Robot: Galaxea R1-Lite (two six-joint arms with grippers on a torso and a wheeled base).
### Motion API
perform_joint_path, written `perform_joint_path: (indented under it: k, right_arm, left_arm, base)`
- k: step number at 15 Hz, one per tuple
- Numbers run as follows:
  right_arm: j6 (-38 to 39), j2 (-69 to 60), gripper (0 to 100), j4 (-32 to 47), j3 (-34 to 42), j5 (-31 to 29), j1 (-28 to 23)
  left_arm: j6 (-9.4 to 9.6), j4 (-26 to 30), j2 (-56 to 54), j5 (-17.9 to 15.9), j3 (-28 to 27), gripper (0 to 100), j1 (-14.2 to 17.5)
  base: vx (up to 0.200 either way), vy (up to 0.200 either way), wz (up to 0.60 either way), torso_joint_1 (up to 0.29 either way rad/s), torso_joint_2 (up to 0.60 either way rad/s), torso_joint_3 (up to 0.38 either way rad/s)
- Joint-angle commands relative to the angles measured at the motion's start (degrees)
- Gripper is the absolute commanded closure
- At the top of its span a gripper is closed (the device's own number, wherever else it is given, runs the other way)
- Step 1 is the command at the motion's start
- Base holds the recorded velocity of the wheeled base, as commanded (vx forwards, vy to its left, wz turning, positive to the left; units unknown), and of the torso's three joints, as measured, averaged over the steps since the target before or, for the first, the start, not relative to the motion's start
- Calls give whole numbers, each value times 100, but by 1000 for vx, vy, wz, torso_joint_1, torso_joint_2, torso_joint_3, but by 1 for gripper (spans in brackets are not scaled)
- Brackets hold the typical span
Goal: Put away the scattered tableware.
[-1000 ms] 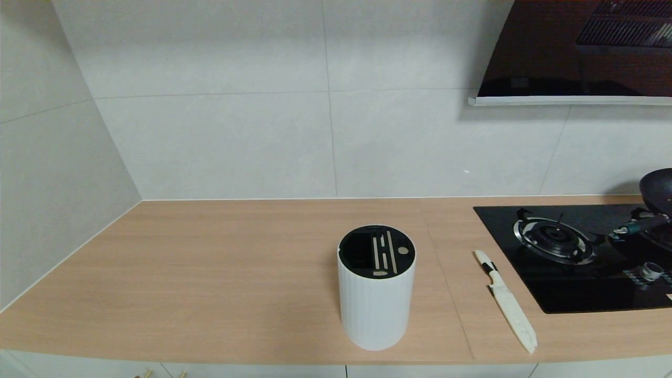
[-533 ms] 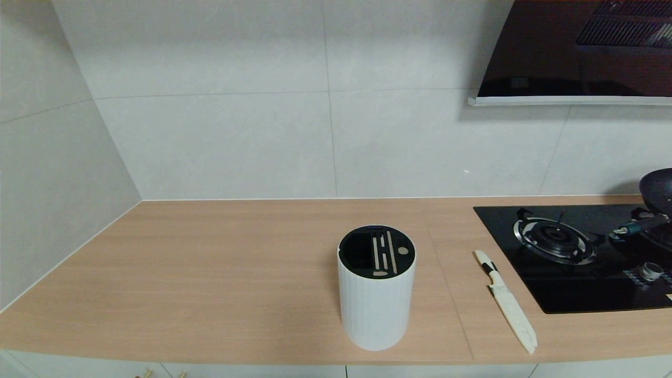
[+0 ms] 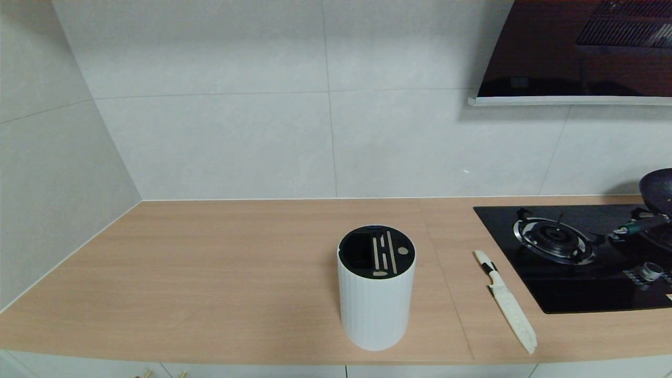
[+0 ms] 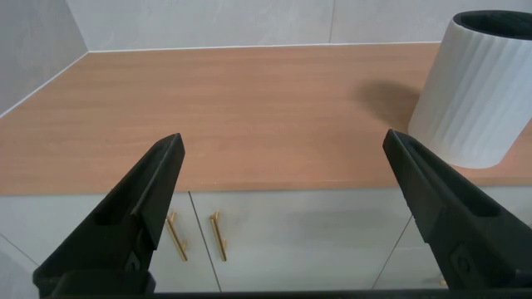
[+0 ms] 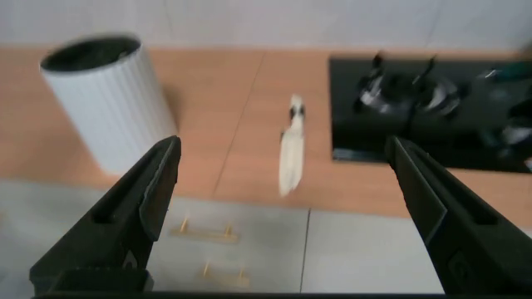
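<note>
Left pincer (image 4: 283,145) and right pincer (image 5: 283,145) both hang spread wide and empty, their dark wedge-shaped fingers (image 4: 141,216) before the front edge of the wood-grain counter (image 3: 210,273). On it stands a tall white cylindrical holder (image 3: 376,299), upright, with ribbed walls and a slotted black top. A slim pale knife (image 3: 505,301) with a white-and-black handle lies flat on the robot's right of the holder, apart from it and just beside the glossy black hob (image 3: 577,283).

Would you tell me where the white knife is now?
Head view: the white knife lies flat on the wooden countertop, right side, between the white ribbed holder and the black hob.
</note>
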Motion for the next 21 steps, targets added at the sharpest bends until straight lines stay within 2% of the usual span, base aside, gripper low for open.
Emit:
perform_joint_path:
  k: [1,4,9,13,18,20,21]
  right_arm:
    - [-24,2120,0,-20,-825,68,302]
    - [-33,3325,0,-90,-1353,68,346]
    - [-77,5399,0,-1198,-1810,24,346]
    - [-174,6796,0,-1488,-2214,42,354]
    - [-174,8712,0,-2841,-2152,-20,504]
    - [-165,9371,0,-3650,-2056,-248,504]
    - [-165,9494,0,-3790,-2029,-301,504]
  left_arm:
    - [0,0,0,1,1,0,2]
    - [0,0,0,1,-8,0,2]
    - [0,0,0,1,1,0,2]
    - [0,0,0,1,1,0,2]
    - [0,0,0,1,-8,0,2]
    - [0,0,0,1,1,0,2]
    - [0,0,0,1,1,0,2]
  base:
    - [0,0,0,0,0,0]
    - [0,0,0,0,0,0]
    - [0,0,0,0,0,0]
    - [0,0,0,0,0,0]
    - [0,0,0,0,0,0]
    - [0,0,0,0,0,0]
    - [0,0,0,0,0,0]
